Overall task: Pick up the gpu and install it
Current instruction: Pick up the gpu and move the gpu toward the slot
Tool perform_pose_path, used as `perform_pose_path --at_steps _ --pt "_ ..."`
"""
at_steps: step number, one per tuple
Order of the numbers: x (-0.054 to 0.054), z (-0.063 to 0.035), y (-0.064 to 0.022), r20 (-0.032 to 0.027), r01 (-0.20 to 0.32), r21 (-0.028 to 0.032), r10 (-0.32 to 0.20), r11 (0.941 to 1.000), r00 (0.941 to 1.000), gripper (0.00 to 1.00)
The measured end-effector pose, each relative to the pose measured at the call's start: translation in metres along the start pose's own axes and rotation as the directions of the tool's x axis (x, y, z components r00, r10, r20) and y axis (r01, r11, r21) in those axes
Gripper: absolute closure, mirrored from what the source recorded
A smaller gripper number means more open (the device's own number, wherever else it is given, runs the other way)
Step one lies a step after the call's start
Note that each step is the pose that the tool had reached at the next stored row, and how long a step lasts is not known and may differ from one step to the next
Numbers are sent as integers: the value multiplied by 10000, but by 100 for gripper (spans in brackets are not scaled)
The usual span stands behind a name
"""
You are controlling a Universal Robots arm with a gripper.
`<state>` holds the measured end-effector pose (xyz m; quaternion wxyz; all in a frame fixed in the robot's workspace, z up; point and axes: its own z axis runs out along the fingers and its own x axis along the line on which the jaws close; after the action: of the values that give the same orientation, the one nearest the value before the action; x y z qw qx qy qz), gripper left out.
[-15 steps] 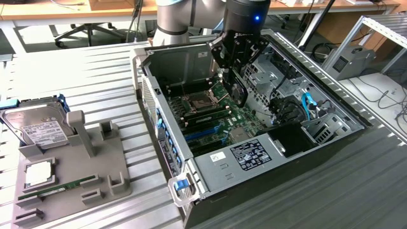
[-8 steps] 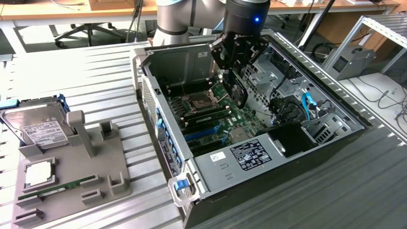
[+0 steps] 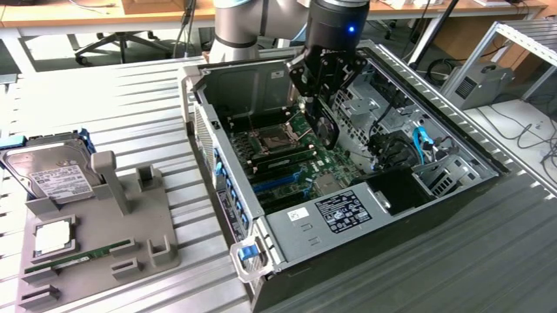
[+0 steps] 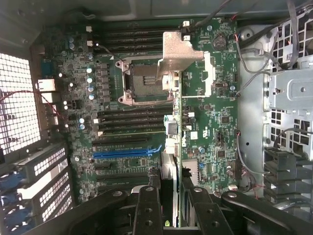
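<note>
Your gripper (image 3: pixel 322 96) is hanging inside the open computer case (image 3: pixel 301 228), and its two fingers (image 4: pixel 146 205) are pinching the gpu (image 3: pixel 327 127), standing only as far apart as the card is thin. You are holding the card on edge, gripped at one end, so the rest of it is hanging below the fingers toward the motherboard (image 4: pixel 73 132). In the wrist view the card is running away from the fingers as a thin line. Its silver end bracket (image 4: pixel 177 51) is showing at the end farthest from them, overlapping the edge of the empty processor socket (image 4: pixel 139 81). The blue slot (image 4: pixel 126 153) is lying just beside the card, one end pointing at it. Whether the card's lower edge is touching the board, you cannot tell from either view. In the exterior view the card is hanging between the socket area and the drive cage (image 3: pixel 439 177), toward the middle of the case.

Well apart from the case, on the exterior view's left, the grey parts holder (image 3: pixel 130 228) is resting on the slatted metal table (image 3: pixel 104 85). It is carrying the silver hard drive (image 3: pixel 54 177), a square processor chip (image 3: pixel 52 238) and the narrow green RAM stick (image 3: pixel 72 261), all lying far from your gripper
</note>
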<state>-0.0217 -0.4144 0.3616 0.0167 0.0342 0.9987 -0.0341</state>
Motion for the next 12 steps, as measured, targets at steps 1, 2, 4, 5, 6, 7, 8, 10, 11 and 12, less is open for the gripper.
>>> perform_pose_path --at_steps 1,2,4,5,6,7,8,10,11,12 --pt "-1 4 0 0 1 2 -1 10000 10000 73" --pt "-2 8 1 0 1 4 -1 10000 10000 73" --pt "-5 20 2 1 2 12 -2 10000 10000 73" --pt "-6 24 2 1 2 15 -2 10000 10000 73" --pt "-8 28 2 1 2 18 -2 10000 10000 73" --pt "-9 35 3 2 3 21 -3 10000 10000 73" --pt "-11 41 3 2 4 26 -4 10000 10000 73" --pt "-12 49 4 2 4 32 -4 10000 10000 73" --pt "-13 52 5 3 5 35 -5 10000 10000 73" --pt "-14 56 5 2 4 38 -4 10000 10000 73"
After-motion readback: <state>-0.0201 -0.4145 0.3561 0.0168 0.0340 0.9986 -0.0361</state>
